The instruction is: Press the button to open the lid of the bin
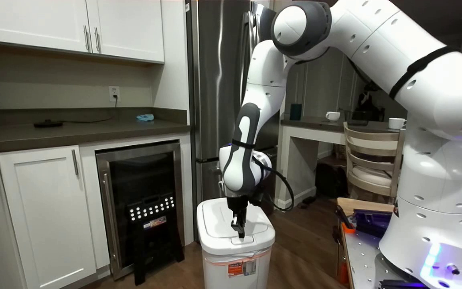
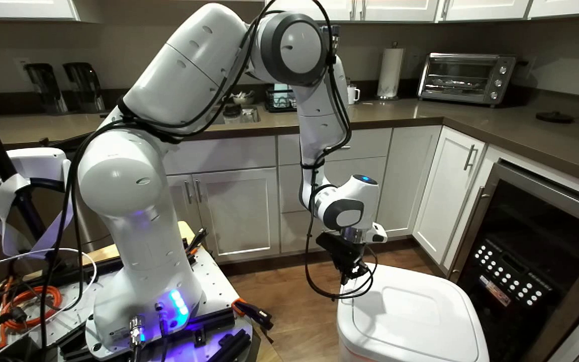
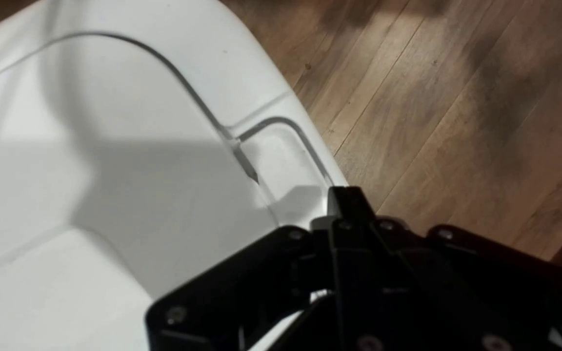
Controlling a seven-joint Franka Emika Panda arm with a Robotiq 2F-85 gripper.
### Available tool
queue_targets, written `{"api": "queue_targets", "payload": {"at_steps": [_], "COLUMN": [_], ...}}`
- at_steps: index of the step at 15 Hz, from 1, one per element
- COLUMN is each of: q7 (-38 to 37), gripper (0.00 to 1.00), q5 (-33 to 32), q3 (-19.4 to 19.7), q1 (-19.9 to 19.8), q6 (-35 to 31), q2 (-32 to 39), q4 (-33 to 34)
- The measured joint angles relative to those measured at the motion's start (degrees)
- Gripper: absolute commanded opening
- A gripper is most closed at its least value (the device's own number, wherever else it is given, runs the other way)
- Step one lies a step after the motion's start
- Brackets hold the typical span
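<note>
Hand (image 1: 241, 233) is pointing down, clenched, at the button (image 3: 281, 155) on the bin (image 1: 217, 277); touching or just above, unclear. Lid (image 2: 415, 314) is lying closed atop the bin.

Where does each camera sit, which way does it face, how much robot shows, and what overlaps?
In an exterior view: off-robot, facing the bin and fridge; arm and gripper show, base at picture right.
In an exterior view: off-robot, facing the counter and toaster oven; arm and gripper show, base at picture left.
Wrist view: wrist-mounted, looking down at the lid, button and floor; only the gripper shows.
Both exterior views share the arm, bin and cooler; all three, the lid.
</note>
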State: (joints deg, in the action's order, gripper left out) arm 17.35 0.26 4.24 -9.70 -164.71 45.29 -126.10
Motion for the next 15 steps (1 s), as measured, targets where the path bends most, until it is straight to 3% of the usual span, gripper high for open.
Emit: {"api": "queue_targets", "payload": {"at_steps": [10,15], "q7": [-0.1,-2.4], "gripper": [0.00,0.00], "q5": [-3.8,-5.9], "q3": [0.9,4.8], "q1": [1.1,10.1], "q6": [-10.6,-11.8], "q2": [4.6,-0.5], "q4": [-0.7,-3.3]}}
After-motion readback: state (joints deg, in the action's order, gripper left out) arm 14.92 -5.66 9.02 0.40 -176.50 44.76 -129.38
